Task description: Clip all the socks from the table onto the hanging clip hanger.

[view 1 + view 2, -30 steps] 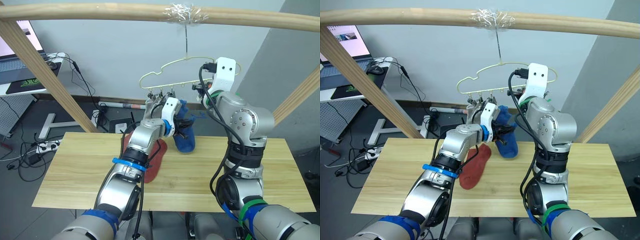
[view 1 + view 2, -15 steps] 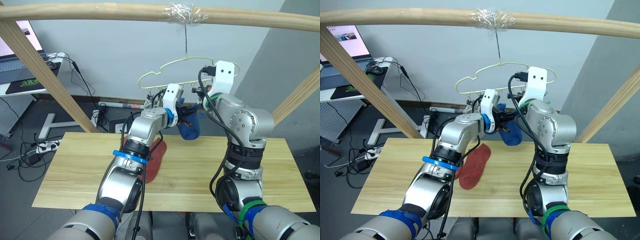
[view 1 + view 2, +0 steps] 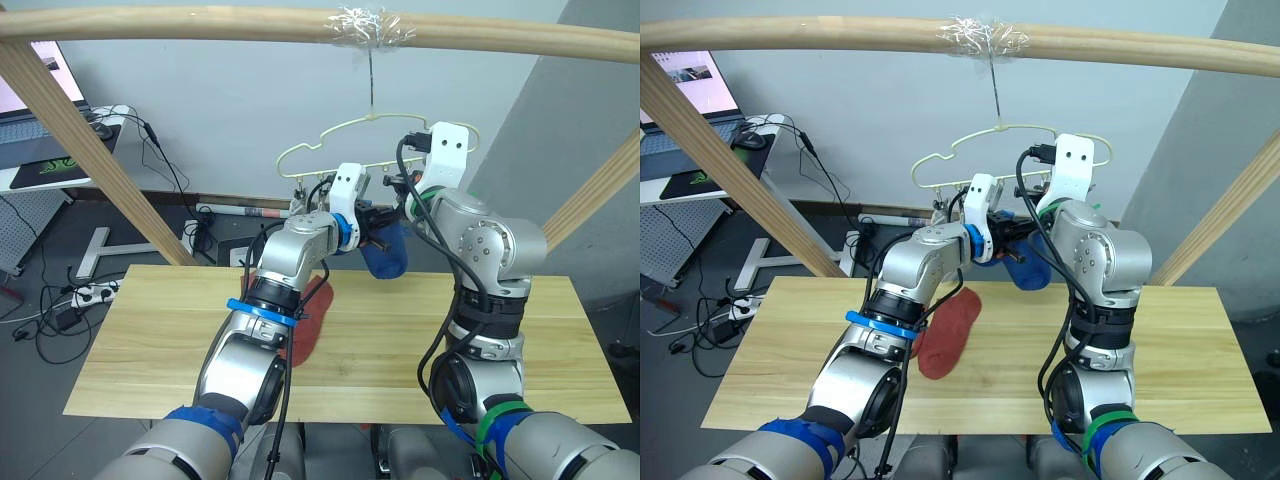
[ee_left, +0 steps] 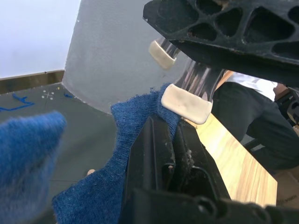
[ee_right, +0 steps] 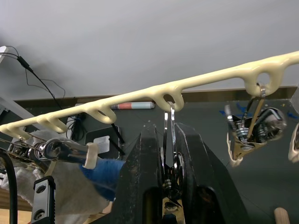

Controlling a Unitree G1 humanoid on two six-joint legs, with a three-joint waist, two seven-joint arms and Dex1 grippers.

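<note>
— Blue sock [image 3: 385, 257] is up off the table, pinched tight in the left gripper [image 3: 372, 222], fingers closed on the cuff edge. See it?

— Yep. Right gripper [image 5: 169, 154] is clamped on a metal clip [image 5: 168, 140] hanging from the pale yellow-green clip hanger [image 3: 330, 140], squeezing it. Can't tell how far the clip's mouth is open.

— Key relation: sock cuff sits just beside that clip, to its left side, and the sock's length hangs down from the pinch. In the left wrist view the clip's cream pads [image 4: 186, 103] are right at the sock edge [image 4: 135, 112], touching or nearly so.

— So left arm is the one carrying; I'd guess the cuff has to go up between those pads, then the right lets go.

— Rest of the scene: rust-red sock [image 3: 309, 318] lies flat on the light wooden table [image 3: 150, 340], long axis roughly front to back, under the left arm. Other clips [image 5: 254, 133] hang further along the hanger bar.

— Room: thick wooden pole frame [image 3: 180, 22] overhead, grey wall, cables and a white desk with laptop [image 3: 25, 120] off to the left.
</note>
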